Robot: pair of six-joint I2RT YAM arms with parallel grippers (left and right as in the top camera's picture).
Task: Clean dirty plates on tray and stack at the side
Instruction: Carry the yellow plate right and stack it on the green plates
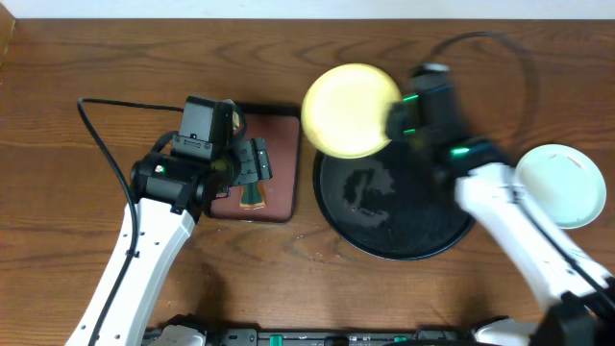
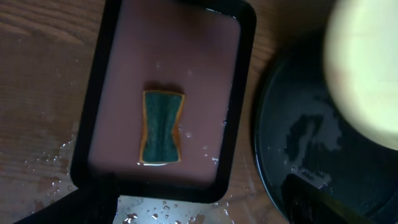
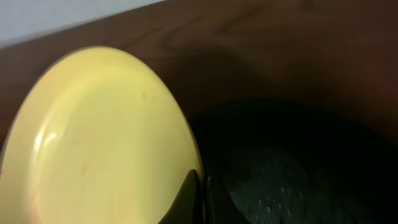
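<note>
My right gripper (image 1: pixel 396 119) is shut on the rim of the pale yellow plate (image 1: pixel 350 110), which hangs tilted above the far left edge of the round black tray (image 1: pixel 404 235). The right wrist view shows both fingers (image 3: pixel 186 198) pinching that plate (image 3: pixel 99 137) over the wet tray (image 3: pixel 298 168). A pale mint plate (image 1: pixel 562 185) lies on the table to the right of the tray. My left gripper (image 1: pixel 253 163) is open above the reddish-brown tray, holding nothing. In the left wrist view the yellow plate (image 2: pixel 367 68) hangs over the black tray (image 2: pixel 311 143).
A green sponge with a yellow edge (image 2: pixel 161 127) lies in the rectangular reddish-brown tray (image 2: pixel 205 68), left of the black tray. Water drops dot the wood (image 2: pixel 180 211) in front of it. A black cable (image 1: pixel 101 135) loops from my left arm above the table.
</note>
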